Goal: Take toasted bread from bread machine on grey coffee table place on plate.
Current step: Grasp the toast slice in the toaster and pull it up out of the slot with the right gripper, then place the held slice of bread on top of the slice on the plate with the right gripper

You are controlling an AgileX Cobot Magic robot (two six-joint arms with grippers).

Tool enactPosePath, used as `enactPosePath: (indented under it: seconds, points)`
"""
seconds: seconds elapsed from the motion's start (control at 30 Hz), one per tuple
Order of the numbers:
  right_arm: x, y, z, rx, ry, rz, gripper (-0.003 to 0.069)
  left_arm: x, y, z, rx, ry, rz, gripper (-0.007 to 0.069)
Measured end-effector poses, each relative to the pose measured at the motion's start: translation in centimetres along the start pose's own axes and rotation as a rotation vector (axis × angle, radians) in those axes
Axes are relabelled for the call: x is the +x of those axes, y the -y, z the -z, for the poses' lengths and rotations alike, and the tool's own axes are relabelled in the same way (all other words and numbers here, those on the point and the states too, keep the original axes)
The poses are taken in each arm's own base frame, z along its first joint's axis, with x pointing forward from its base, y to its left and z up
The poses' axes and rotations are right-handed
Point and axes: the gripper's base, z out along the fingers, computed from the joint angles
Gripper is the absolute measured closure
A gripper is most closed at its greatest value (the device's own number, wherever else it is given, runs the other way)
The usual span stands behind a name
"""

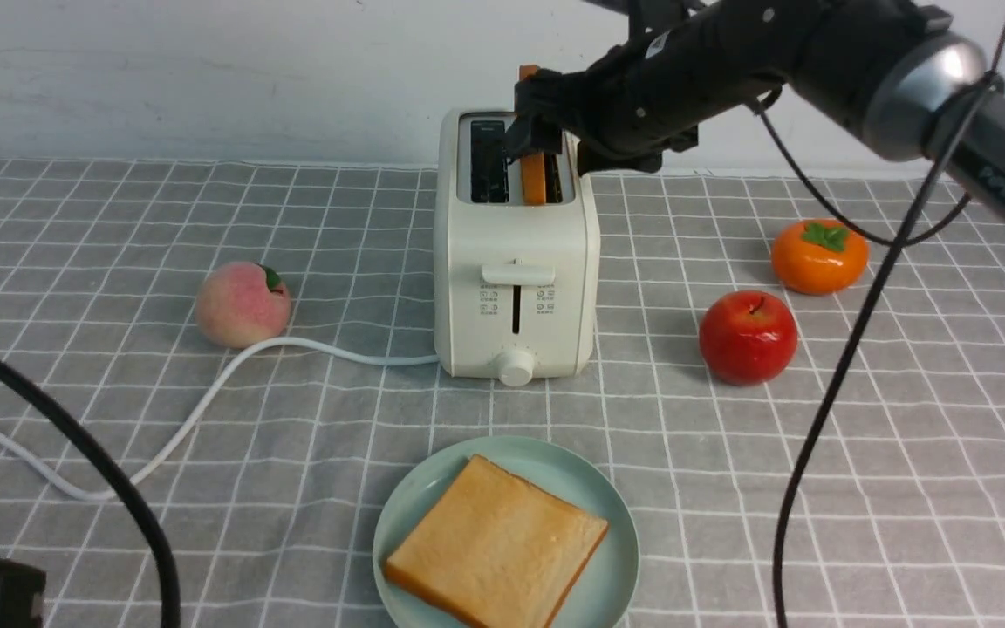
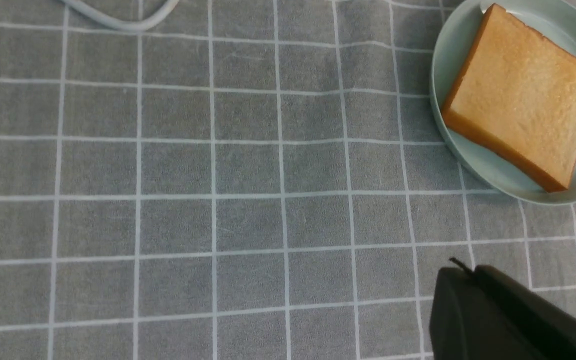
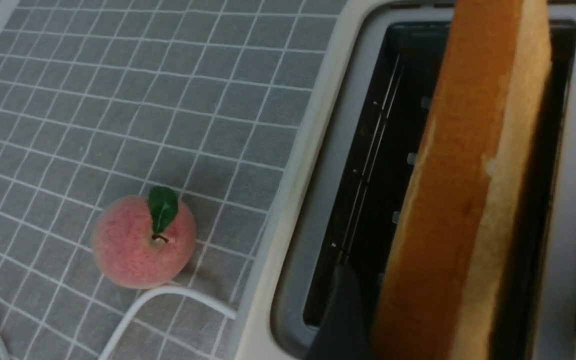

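Note:
The cream-white bread machine [image 1: 516,262] stands at the middle back of the grey coffee table [image 1: 119,218]. One slice of toasted bread [image 1: 535,179] stands upright in its right slot, sticking out of the top; the left slot looks empty. My right gripper [image 1: 543,122] is over that slot, open, its jaws either side of the slice [image 3: 458,200]; one finger [image 3: 343,315] is at the slice's side and the other is apart from it. A second slice [image 1: 495,545] lies flat on the mint-green plate [image 1: 616,515]. My left gripper [image 2: 460,272] is shut and empty above bare cloth beside the plate [image 2: 448,50].
A peach [image 1: 242,303] lies left of the bread machine by its white cord [image 1: 206,401]. A red apple [image 1: 748,337] and an orange persimmon [image 1: 819,255] lie to its right. Black cables hang across the front left and right.

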Motion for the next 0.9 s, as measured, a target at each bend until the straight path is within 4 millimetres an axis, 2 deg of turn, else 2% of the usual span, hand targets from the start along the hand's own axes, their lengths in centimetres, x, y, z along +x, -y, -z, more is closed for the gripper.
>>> enactPosePath:
  seconds: [0.13,0.17,0.2,0.27,0.3,0.33,0.43,0.53,0.6,0.63,0.67,0.7,0.73,0.83,0.9]
  points:
    - [0.2,0.2,-0.8,-0.002,0.009,0.021,0.0148,0.1,0.0,0.1,0.000,0.000,0.003,0.0638]
    - [0.2,0.2,-0.8,-0.002,0.007,0.047,0.0242,0.1,0.0,0.1,0.000,0.000,0.003,0.0638]
    - [0.2,0.2,-0.8,-0.002,0.007,0.050,0.0242,0.1,0.0,0.1,0.000,0.000,0.004,0.0638]
    - [-0.3,-0.1,0.1,0.003,0.013,0.117,0.0485,0.1,0.0,0.1,0.000,0.001,0.004,0.0638]
    - [-0.6,-0.5,0.8,0.003,0.018,0.141,0.0553,0.0,0.0,0.1,0.001,0.005,0.003,0.0638]
    - [-0.7,-0.6,1.0,0.002,0.018,0.146,0.0559,0.0,0.0,0.1,0.002,0.006,0.003,0.0638]
    - [-2.7,-2.6,5.9,0.002,0.064,0.219,0.0546,-0.2,0.1,0.1,0.012,0.029,0.003,0.0638]
    - [-3.8,-5.0,12.1,-0.018,0.063,0.265,0.0546,-0.4,0.2,0.1,0.021,0.049,0.003,0.0638]
    - [-3.8,-6.0,15.1,-0.025,0.045,0.289,0.0546,-0.5,0.2,0.1,0.027,0.062,0.003,0.0638]
    - [-3.6,-6.8,17.5,-0.033,0.019,0.306,0.0546,-0.6,0.2,0.1,0.031,0.072,0.003,0.0638]
    - [-3.5,-7.1,18.3,-0.035,0.007,0.311,0.0546,-0.6,0.3,0.1,0.033,0.077,0.003,0.0638]
    - [-3.0,-7.7,20.5,-0.038,-0.027,0.328,0.0546,-0.8,0.3,0.1,0.040,0.092,0.003,0.0638]
    - [-2.7,-8.0,21.9,-0.044,-0.039,0.334,0.0546,-0.9,0.4,0.1,0.046,0.107,0.002,0.0638]
    - [-1.8,-8.4,23.0,-0.068,-0.067,0.321,0.0546,-1.2,0.5,0.2,0.058,0.139,-0.001,0.0638]
    - [-0.9,-8.1,22.2,-0.092,-0.117,0.301,0.0546,-1.3,0.5,0.2,0.061,0.149,-0.002,0.0638]
